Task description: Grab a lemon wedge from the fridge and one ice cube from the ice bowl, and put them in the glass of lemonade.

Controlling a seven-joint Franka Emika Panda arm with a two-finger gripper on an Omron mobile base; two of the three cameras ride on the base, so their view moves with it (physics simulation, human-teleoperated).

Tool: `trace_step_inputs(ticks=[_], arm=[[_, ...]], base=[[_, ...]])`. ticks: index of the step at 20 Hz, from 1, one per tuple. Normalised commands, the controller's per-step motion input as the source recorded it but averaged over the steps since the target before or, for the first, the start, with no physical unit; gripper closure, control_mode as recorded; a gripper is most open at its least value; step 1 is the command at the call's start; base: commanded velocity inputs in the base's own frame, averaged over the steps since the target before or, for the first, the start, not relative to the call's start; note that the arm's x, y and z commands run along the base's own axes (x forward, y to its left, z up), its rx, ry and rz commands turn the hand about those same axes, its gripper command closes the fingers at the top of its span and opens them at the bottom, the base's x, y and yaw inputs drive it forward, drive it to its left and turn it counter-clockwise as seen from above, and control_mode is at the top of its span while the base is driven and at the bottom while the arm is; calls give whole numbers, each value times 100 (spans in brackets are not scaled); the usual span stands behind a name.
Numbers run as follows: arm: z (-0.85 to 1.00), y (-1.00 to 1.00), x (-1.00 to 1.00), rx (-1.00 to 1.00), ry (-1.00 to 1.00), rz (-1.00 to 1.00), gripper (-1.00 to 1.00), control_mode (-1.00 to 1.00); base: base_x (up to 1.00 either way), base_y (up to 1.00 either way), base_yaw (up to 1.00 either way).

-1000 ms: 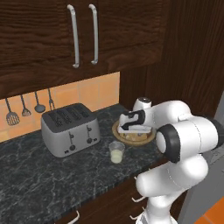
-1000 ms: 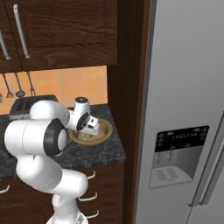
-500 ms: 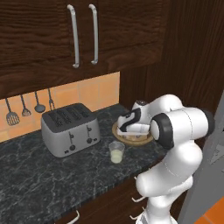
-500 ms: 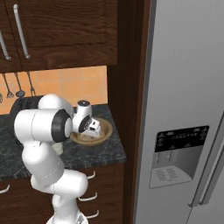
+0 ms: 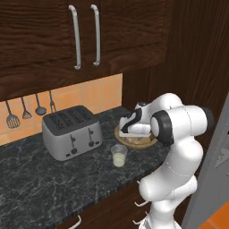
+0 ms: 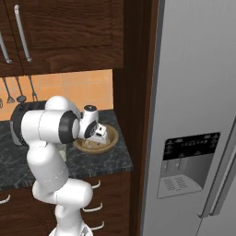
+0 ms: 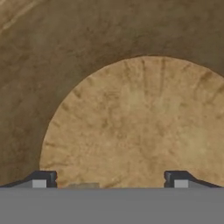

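Observation:
The ice bowl [image 5: 151,142] [image 6: 113,138], wide and tan, sits on the counter's right end beside the fridge [image 6: 198,115]. My gripper [image 5: 129,134] [image 6: 98,139] [image 7: 111,183] is down inside it, pointing at the bowl's pale wooden floor [image 7: 140,122]. It is open, its fingertips [image 7: 43,178] wide apart. A thin pale grey sliver [image 7: 83,185] shows low between them; whether it is an ice cube I cannot tell. The glass of lemonade [image 5: 119,155] stands on the counter just left of the bowl. The fridge doors are closed and the lemon wedge is out of view.
A grey four-slot toaster [image 5: 71,132] stands left of the glass. Utensils [image 5: 24,112] hang on the orange backsplash under dark wall cabinets [image 5: 85,31]. A dark wood panel [image 6: 138,83] separates the counter from the fridge.
The hand has dropped lower into the ice bowl and the elbow has risen higher above the counter. The jaws stay wide.

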Motion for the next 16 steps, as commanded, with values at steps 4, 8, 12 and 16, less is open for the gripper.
trace_step_inputs(ticks=[4,8,12,16], arm=[[-8,-1,-34,0,0,0,-100,-100],[-1,0,-46,0,0,0,-100,-100],[-11,0,1,0,0,0,-100,-100],[-18,0,26,0,0,0,100,-100]], base=[[0,0,0],[0,0,0],[0,0,0],[0,0,0]])
